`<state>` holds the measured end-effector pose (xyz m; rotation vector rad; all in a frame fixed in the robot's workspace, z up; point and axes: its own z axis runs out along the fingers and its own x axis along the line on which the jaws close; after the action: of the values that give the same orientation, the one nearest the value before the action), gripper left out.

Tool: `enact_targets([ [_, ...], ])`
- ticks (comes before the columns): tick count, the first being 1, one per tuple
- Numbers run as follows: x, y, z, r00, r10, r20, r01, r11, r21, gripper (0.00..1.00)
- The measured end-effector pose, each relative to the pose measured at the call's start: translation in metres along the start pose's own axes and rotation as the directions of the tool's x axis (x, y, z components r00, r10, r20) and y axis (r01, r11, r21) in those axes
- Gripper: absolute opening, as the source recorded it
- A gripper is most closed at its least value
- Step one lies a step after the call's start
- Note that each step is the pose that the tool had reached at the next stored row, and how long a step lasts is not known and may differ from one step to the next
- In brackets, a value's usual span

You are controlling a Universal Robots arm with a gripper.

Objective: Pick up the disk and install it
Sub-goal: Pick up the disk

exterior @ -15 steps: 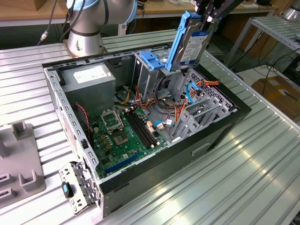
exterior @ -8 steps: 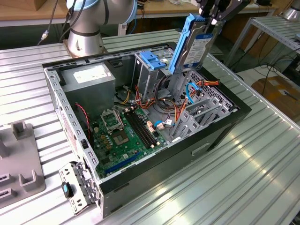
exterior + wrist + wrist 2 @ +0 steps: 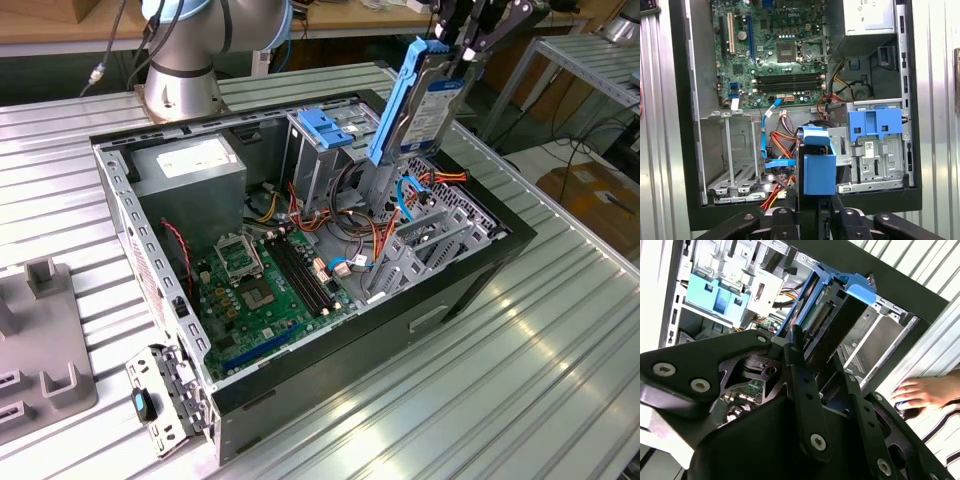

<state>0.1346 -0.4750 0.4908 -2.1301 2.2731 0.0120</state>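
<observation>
Disk (image 3: 432,100) hangs above the open case (image 3: 470,290), clamped in the tool (image 3: 468,42). It is lifted but not yet seated, and installing calls for squaring it with the bay (image 3: 440,235).

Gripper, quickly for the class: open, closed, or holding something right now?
Gripper: fingers closed on the disk, holding it upright above the open computer case.

Disk (image 3: 432,100): bare silver metal, paper-looking label. Carrier (image 3: 393,110): bright blue plastic, smooth, slight gloss. Fingers (image 3: 801,385): matt black, metal-looking, with shiny steel screw heads. Computer case (image 3: 470,278): matt black outside, dull grey sheet metal inside. Circuit board (image 3: 250,290): green, semi-gloss. Desk (image 3: 520,400): ribbed aluminium, brushed, reflective.
</observation>
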Motion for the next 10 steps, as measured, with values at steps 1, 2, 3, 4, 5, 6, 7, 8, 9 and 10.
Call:
enact_targets([
  [1,0.0021,-0.0005,0.0,1.0,0.0,0.0,0.0,1.0,0.0,0.35],
  [2,0.004,-0.0009,0.0,1.0,0.0,0.0,0.0,1.0,0.0,0.35],
  [3,0.0056,-0.0013,-0.0001,1.0,0.0,0.0,0.0,1.0,0.0,0.35],
  [4,0.0071,-0.0017,-0.0001,1.0,0.0,0.0,0.0,1.0,0.0,0.35],
  [5,0.0085,-0.002,-0.0001,1.0,0.0,0.0,0.0,1.0,0.0,0.35],
  [6,0.009,-0.0021,-0.0001,1.0,0.0,0.0001,0.0,1.0,0.0,0.35],
  [7,0.0094,-0.0021,-0.0002,1.0,0.0,-0.0001,0.0,1.0,0.0,0.35],
  [8,0.0099,-0.0022,-0.0002,1.0,0.0,0.0,0.0,1.0,0.0,0.35],
  [9,0.01,-0.0022,-0.0002,1.0,0.0,0.0,0.0,1.0,0.0,0.35],
  [10,0.0101,-0.0022,-0.0002,1.0,0.0,0.0,0.0,1.0,0.0,0.35],
])
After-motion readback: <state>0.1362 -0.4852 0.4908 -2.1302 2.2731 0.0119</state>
